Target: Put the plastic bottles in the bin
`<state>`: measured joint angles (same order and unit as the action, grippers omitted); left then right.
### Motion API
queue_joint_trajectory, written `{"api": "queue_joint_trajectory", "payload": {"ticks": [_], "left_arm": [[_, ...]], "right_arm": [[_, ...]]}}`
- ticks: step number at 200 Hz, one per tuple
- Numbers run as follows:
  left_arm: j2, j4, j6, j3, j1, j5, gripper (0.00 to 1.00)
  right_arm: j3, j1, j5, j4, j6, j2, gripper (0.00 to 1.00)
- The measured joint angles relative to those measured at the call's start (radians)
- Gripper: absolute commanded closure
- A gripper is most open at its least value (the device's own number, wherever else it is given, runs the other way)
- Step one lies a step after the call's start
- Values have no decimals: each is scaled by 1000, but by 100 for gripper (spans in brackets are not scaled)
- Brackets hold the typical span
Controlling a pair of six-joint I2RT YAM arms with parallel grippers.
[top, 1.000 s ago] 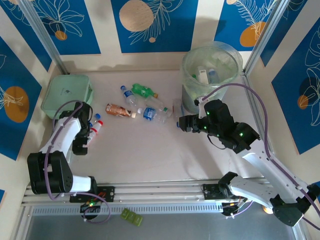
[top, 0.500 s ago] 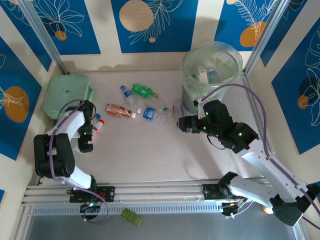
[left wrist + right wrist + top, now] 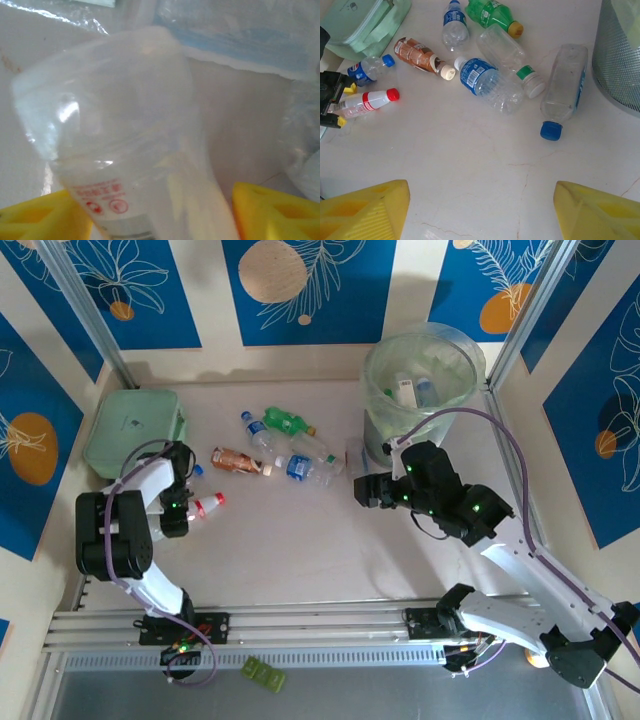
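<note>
A clear bottle with a red cap (image 3: 205, 505) lies on the table at the left, cap pointing right. My left gripper (image 3: 183, 510) is closing on its base end; the clear body (image 3: 125, 130) sits between the yellow fingers (image 3: 272, 210). A blue-capped bottle (image 3: 190, 475) lies just behind it. Several more plastic bottles lie mid-table: a green one (image 3: 492, 12), a brown-labelled one (image 3: 417, 52), a blue-labelled one (image 3: 485, 80) and a flat clear one with a blue cap (image 3: 562, 97). My right gripper (image 3: 482, 210) hovers open above bare table, near the bin (image 3: 375, 370), which holds some bottles.
A flat pale-green lidded box (image 3: 135, 430) sits at the far left behind the left gripper. Metal frame posts and patterned walls close in the table on three sides. The bin's mesh wall (image 3: 620, 50) stands right of the bottle cluster.
The left gripper's jaws are closing on the red-capped bottle, and the bottle has swung so its cap points right. The right arm has barely shifted.
</note>
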<state>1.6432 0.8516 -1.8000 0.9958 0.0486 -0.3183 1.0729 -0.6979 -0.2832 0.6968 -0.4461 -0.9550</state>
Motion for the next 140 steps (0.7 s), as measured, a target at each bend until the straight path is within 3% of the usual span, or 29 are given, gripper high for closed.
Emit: {"api": "queue_joint_trajectory", "payload": {"ticks": [27, 92, 140], "left_arm": [[-4, -8, 39, -13, 0, -5, 49], [-127, -3, 173, -42, -4, 38, 51], [-336, 19, 359, -40, -87, 82, 57]], "right_arm": [[0, -16, -6, 0, 0, 0, 24], [27, -42, -31, 22, 0, 3, 24], [49, -48, -26, 31, -1, 11, 22]]}}
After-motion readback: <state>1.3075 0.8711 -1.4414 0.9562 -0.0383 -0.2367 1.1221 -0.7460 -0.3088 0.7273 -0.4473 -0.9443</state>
